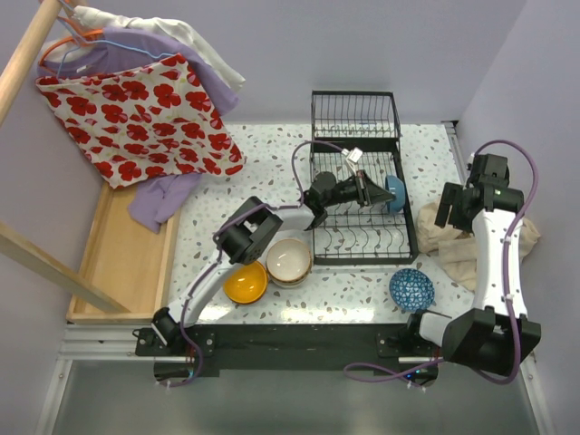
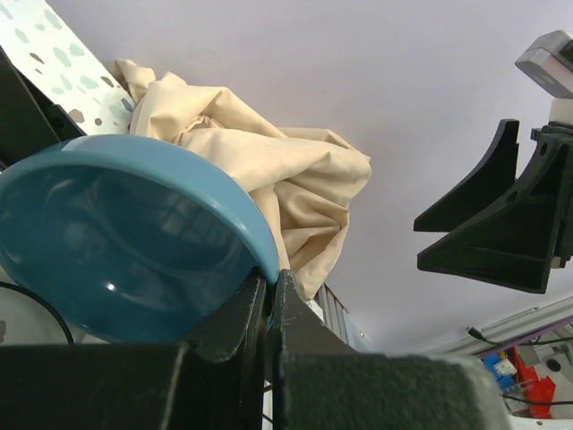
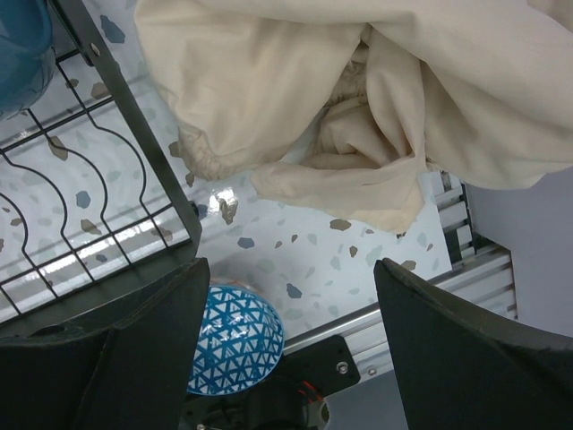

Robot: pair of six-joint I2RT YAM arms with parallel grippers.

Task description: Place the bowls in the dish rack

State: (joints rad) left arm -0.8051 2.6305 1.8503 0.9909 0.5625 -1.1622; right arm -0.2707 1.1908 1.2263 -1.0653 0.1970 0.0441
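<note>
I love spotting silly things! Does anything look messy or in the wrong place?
Yes. A crumpled cream cloth lies heaped right beside the black wire dish rack, and a red-flowered fabric hangs near the wooden tray. Laundry looks odd among dishes.

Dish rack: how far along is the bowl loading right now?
Done: nothing released in the dish rack yet. In hand: the left gripper is shut on the plain blue bowl, held on edge at the rack's right side. Left: the orange bowl, the cream bowl and the blue patterned bowl sit on the table; the right gripper is open, empty.
</note>
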